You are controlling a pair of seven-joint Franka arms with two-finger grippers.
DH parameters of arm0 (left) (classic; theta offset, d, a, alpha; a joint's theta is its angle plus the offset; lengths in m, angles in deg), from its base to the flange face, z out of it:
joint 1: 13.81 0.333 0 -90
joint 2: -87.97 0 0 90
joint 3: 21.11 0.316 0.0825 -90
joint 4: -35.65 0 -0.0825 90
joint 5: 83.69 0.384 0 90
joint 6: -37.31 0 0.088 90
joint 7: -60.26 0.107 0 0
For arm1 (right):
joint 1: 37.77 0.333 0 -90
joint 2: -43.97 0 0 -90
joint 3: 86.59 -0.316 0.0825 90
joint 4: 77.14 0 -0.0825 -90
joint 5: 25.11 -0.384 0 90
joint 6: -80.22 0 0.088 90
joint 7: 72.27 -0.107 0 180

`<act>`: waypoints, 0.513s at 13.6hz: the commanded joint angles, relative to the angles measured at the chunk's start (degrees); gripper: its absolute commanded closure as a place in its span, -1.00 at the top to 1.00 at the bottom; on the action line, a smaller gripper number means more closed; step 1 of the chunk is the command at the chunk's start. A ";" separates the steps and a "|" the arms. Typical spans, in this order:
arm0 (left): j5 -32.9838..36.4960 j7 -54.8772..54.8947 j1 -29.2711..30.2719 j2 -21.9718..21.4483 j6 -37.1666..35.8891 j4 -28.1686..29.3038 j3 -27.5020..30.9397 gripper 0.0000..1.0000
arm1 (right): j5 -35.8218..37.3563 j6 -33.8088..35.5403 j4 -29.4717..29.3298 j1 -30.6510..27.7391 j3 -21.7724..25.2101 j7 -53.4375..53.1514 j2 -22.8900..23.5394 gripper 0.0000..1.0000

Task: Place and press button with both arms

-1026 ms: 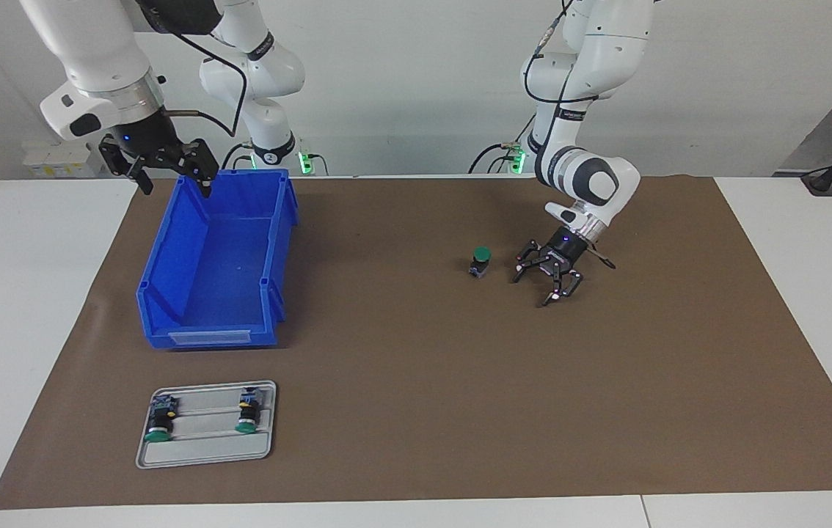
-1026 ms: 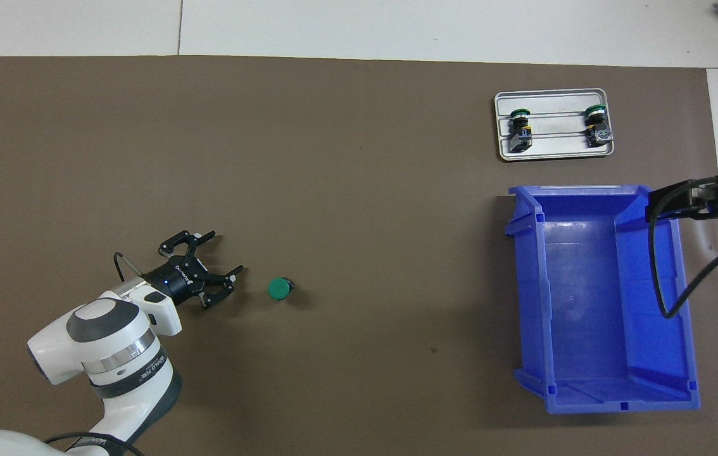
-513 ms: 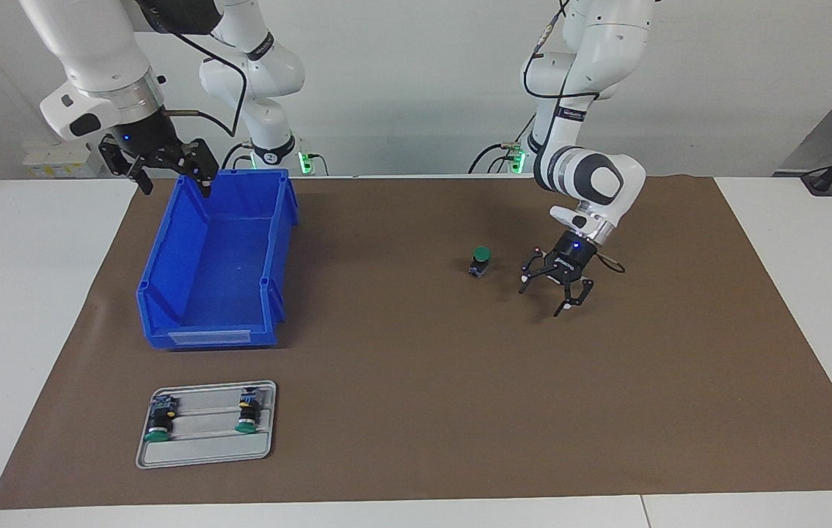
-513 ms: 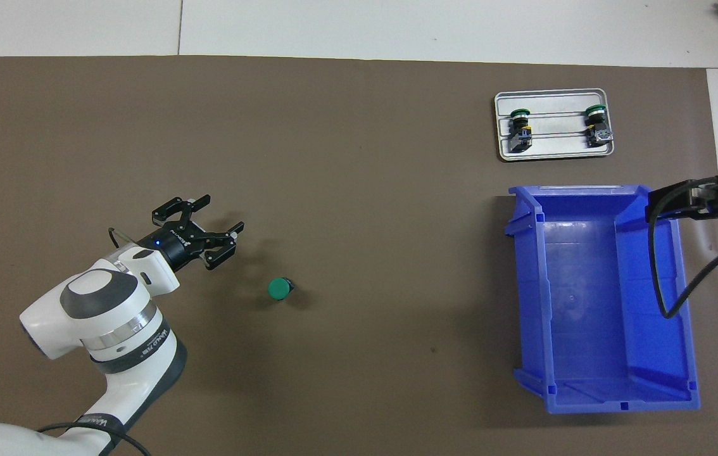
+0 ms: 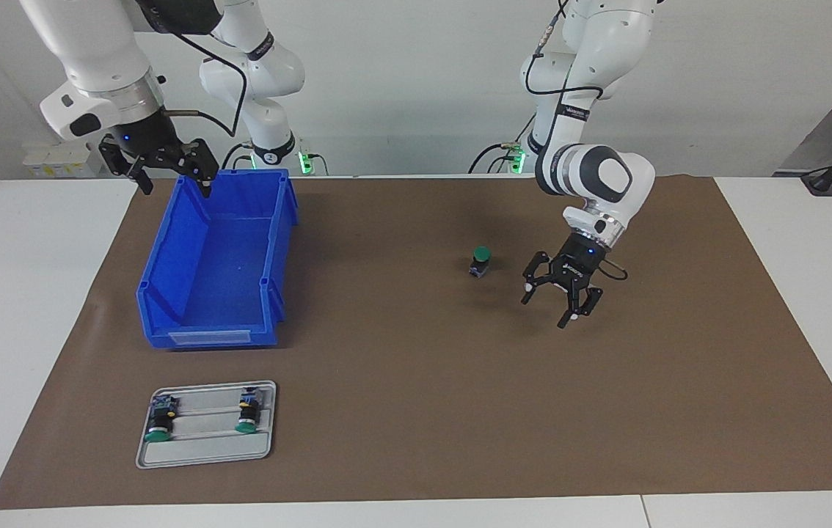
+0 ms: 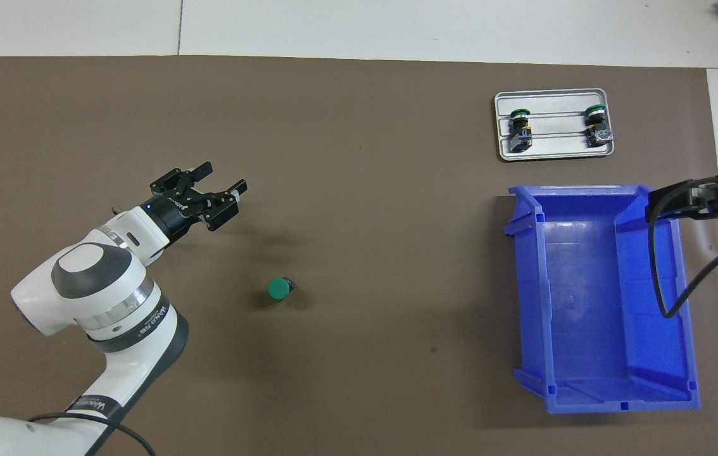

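Since the button [image 5: 481, 261] now stands upright on the brown mat [image 5: 416, 411], green cap up, we think the placing is done and the pressing comes next. It sits alone near the middle of the mat, well apart from the blue bin [image 5: 216, 264].

Our left claw [image 5: 563, 295] is rising well above the mat and away from the button, toward the left arm's end of the table. Its fingers are spread open and hold nothing. Our right claw [image 5: 159, 163] waits up high over the bin's rim, also open and empty.

To press well, we should come straight down on the middle of the cap. A push from the side could tip the button, because it is tall and thin on a small base. We would bring the fingers together first, so one blunt tip meets the cap. Going slow would help.

We see a round, flat, smooth cap on a dark, blocky base. Under it the mat looks soft and dull, so it may hold the base a little. Hard, shiny plastic makes up the bin. Farther from the robots lies a grey metal tray [image 5: 205, 453] with two more buttons [image 5: 161, 423] on their sides.
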 commanded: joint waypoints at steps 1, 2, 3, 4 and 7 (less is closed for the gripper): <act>-0.03 -10.01 -0.17 1.51 1.08 -4.45 0.15 0.74 | -1.03 0.33 1.08 0.00 0.34 1.42 -1.07 1.00; 0.06 -15.19 0.09 1.86 1.07 -6.47 0.24 0.74 | -1.03 0.33 1.08 0.00 0.34 1.42 -1.07 1.00; 0.06 -19.85 0.27 1.95 1.07 -8.14 0.24 0.74 | -1.03 0.33 1.08 0.00 0.34 1.42 -1.07 1.00; 0.06 -23.29 0.35 1.95 1.07 -9.11 0.24 0.74 | -1.03 0.33 1.08 0.00 0.34 1.42 -1.07 1.00; 0.06 -35.59 2.10 1.34 1.25 -10.88 0.41 0.74 | -1.03 0.33 1.08 0.00 0.34 1.42 -1.07 1.00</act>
